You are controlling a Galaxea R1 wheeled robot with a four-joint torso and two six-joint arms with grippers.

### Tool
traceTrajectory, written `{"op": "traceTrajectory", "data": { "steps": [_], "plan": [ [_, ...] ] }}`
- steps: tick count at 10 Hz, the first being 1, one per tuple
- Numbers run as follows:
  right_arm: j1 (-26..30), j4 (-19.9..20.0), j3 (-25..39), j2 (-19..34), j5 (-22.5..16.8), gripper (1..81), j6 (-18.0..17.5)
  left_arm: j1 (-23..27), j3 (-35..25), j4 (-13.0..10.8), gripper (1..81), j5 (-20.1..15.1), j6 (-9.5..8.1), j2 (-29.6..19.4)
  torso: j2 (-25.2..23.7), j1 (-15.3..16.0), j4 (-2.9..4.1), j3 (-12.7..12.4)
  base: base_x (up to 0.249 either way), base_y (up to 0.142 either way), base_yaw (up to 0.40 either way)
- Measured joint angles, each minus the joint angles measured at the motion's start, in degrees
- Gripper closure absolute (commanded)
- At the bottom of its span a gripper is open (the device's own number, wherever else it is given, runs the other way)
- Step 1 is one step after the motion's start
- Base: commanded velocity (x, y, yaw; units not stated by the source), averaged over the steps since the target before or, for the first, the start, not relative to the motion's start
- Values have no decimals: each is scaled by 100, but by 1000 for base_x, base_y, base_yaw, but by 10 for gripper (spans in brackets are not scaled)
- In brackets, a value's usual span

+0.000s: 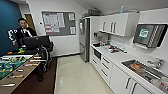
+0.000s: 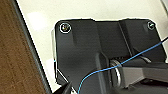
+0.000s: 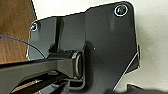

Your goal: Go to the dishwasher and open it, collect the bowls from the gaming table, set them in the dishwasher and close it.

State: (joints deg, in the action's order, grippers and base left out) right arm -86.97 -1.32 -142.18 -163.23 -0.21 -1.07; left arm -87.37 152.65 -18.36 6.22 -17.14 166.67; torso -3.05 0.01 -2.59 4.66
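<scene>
I stand in a kitchen room, looking down a strip of pale floor [image 1: 75, 77] between a table-football table and a run of white cabinets. The dishwasher and the bowls are out of view. The left wrist view looks past the robot's dark plate [image 2: 100, 47] onto pale floor and a brown wooden surface [image 2: 15, 62]. The right wrist view shows its own dark plate [image 3: 100, 42] over the same pale floor, with brown wood [image 3: 12, 30] to one side.
White base cabinets [image 1: 117, 77] carry a counter with a sink [image 1: 142, 68] on the right, and a black-fronted appliance [image 1: 97, 53] sits further along. A steel fridge [image 1: 84, 38] stands at the far end. On the left are a table-football table [image 1: 15, 66], a black chair [image 1: 41, 43] and a person [image 1: 23, 32] with a control rig.
</scene>
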Motion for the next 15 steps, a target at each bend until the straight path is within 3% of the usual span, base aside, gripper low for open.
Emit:
{"op": "traceTrajectory", "data": {
  "steps": [15],
  "plan": [
    [28,-55,-44,-91,-23,10,4,0,0,-32,10,-22,2,50,0,0,0,0,0,0,363]
  ]
}}
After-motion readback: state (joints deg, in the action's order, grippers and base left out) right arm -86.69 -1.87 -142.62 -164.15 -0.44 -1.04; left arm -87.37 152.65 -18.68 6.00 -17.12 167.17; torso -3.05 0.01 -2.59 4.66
